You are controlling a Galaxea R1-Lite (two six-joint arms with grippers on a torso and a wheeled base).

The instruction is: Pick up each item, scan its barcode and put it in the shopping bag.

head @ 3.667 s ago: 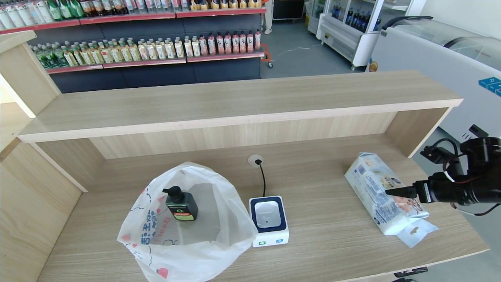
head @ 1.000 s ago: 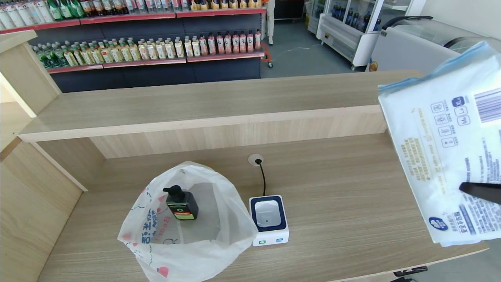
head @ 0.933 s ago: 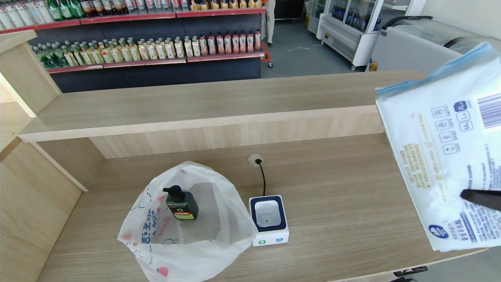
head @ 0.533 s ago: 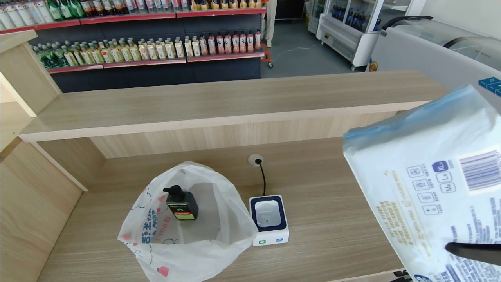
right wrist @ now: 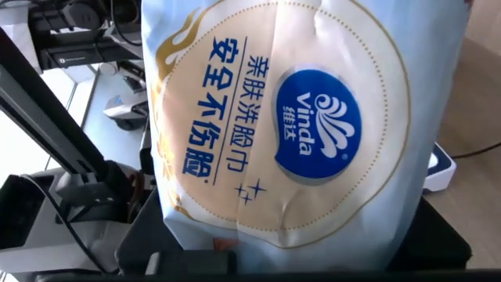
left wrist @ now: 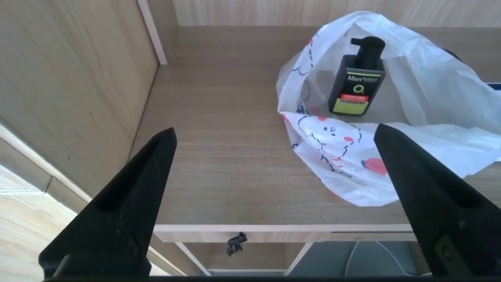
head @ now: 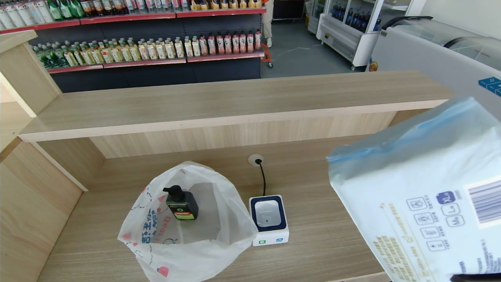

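A large white tissue pack point(head: 422, 196) with a blue top edge hangs above the counter's right end, close to the head camera. Its barcode point(head: 485, 201) faces that camera. My right gripper point(right wrist: 293, 254) is shut on the pack's lower end, and one black finger point(head: 475, 277) shows at the bottom right. The white shopping bag point(head: 188, 227) lies open on the counter's left-middle, with a dark pump bottle point(head: 181, 204) inside. Just right of the bag sits the white-and-blue scanner point(head: 268, 220). My left gripper point(left wrist: 278, 207) is open above the counter's near left corner, short of the bag point(left wrist: 376, 149).
A raised wooden ledge point(head: 235, 102) runs along the back of the counter and a side panel point(head: 23, 203) walls off the left. The scanner's black cable point(head: 262, 176) runs to a hole in the counter. Bare counter point(head: 325, 203) lies between scanner and pack.
The pack, lying on the counter's right end 3.7 s ago, now hangs in my right gripper. Over the last second it has come left and lower in the head view.
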